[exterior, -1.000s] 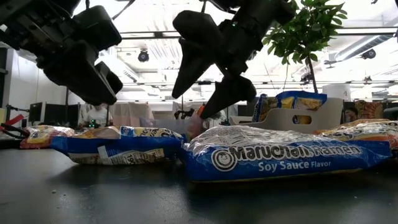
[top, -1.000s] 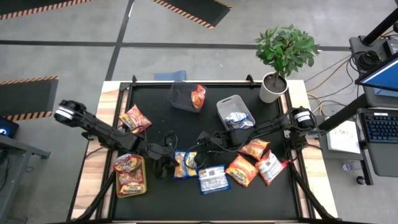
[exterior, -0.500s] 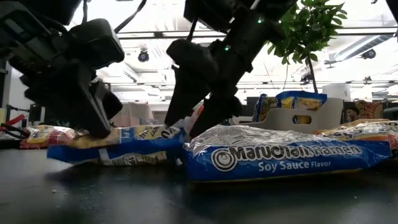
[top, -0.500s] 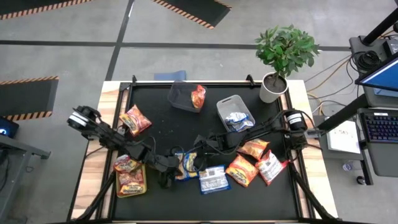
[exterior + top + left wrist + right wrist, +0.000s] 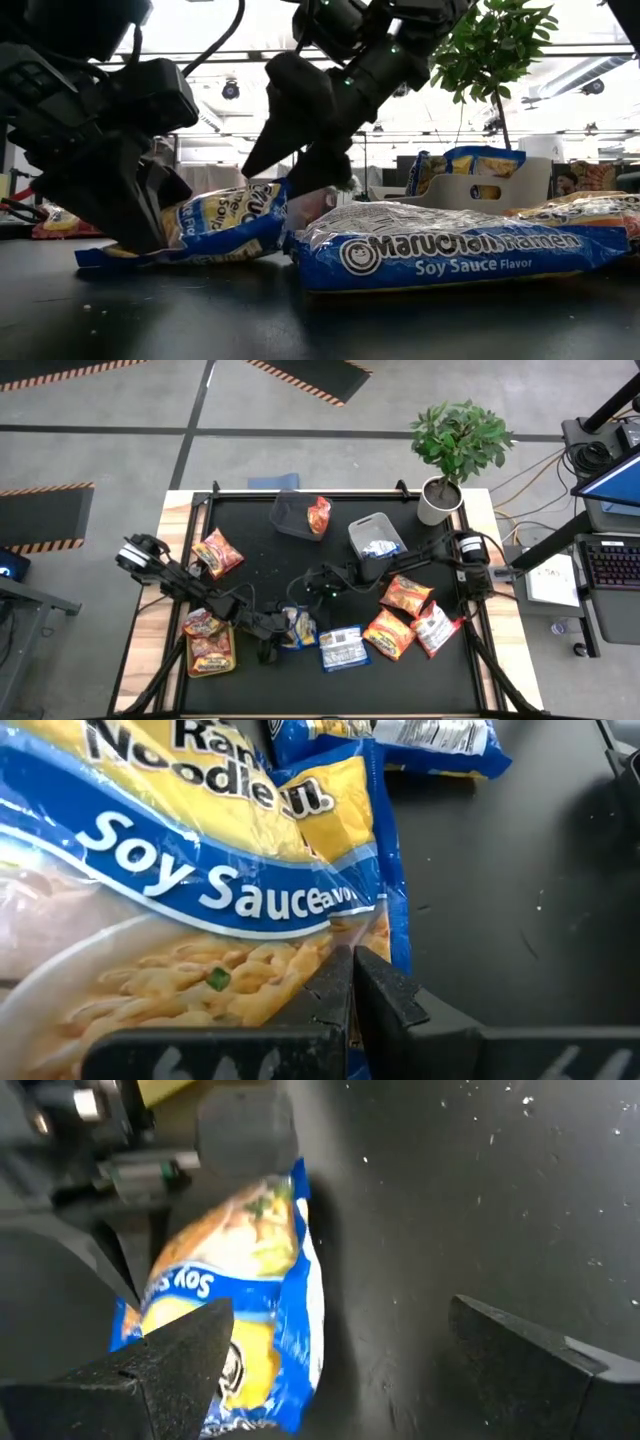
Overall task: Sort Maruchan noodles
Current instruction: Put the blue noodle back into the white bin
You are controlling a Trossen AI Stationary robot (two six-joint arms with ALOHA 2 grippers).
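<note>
A blue-and-yellow soy sauce noodle packet [image 5: 296, 626] lies left of the table's middle, near the front. In the low view its left end [image 5: 120, 252] is on the table and its right end [image 5: 262, 205] is tipped up. My left gripper [image 5: 268, 634] is shut and bears on that low end. My right gripper [image 5: 304, 596] hangs open close over the raised end, its fingers [image 5: 318, 172] pointing down and to the left. Another blue packet [image 5: 450, 250] lies flat beside it. My left gripper [image 5: 350, 982] presses its shut fingers down on the packet's end by a corner of the blue edge [image 5: 388, 935], slanting down from the table's left. That end stays on the table and the far end stands tilted up. My right gripper: whether a finger touches the raised end I cannot tell.
A yellow-green bin [image 5: 208, 642] with red packets stands at front left, and a red packet [image 5: 217, 552] lies behind it. Two grey bins [image 5: 290, 515] [image 5: 378, 540] stand at the back, each holding a packet. Orange and red-and-white packets [image 5: 405, 597] [image 5: 435, 628] lie at right, a plant pot [image 5: 438, 502] at back right.
My left gripper has come down onto the blue-and-yellow packet's left end. The packet's right end has tipped up off the table while the left end stayed down. My right gripper has rolled and moved toward the table's left, close over the raised end, still open.
</note>
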